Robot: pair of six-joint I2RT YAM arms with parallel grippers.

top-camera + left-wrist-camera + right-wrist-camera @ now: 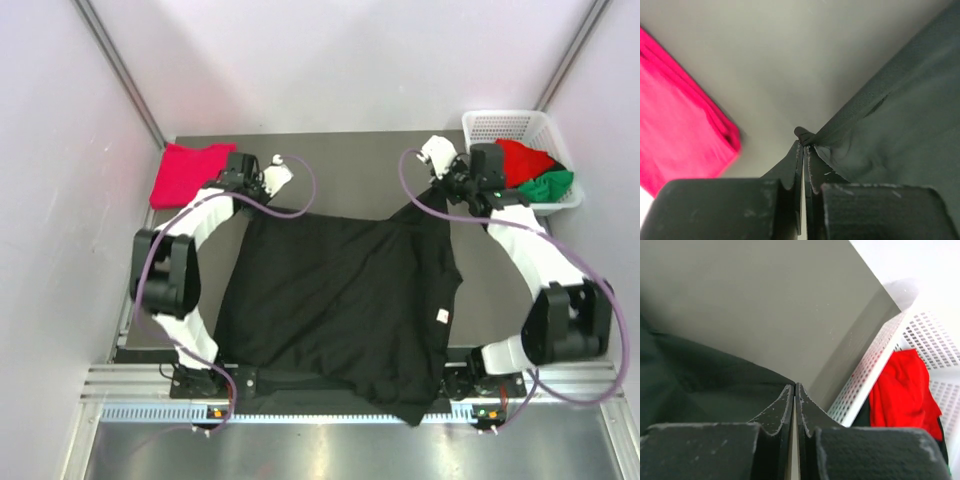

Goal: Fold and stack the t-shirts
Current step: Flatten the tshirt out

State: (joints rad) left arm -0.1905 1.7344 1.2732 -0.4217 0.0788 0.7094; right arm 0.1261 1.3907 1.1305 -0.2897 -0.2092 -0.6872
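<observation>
A black t-shirt lies spread over the table, its near hem hanging over the front edge, with a small white tag at its right side. My left gripper is shut on its far left corner, and the wrist view shows cloth pinched at the tips. My right gripper is shut on the far right corner, which is pulled up into a peak; the black cloth meets the closed tips. A folded crimson-pink t-shirt lies at the far left, also in the left wrist view.
A white mesh basket stands at the far right corner, holding a bright red t-shirt and a green one. The basket wall and the red shirt are close to my right gripper. Grey walls enclose the table.
</observation>
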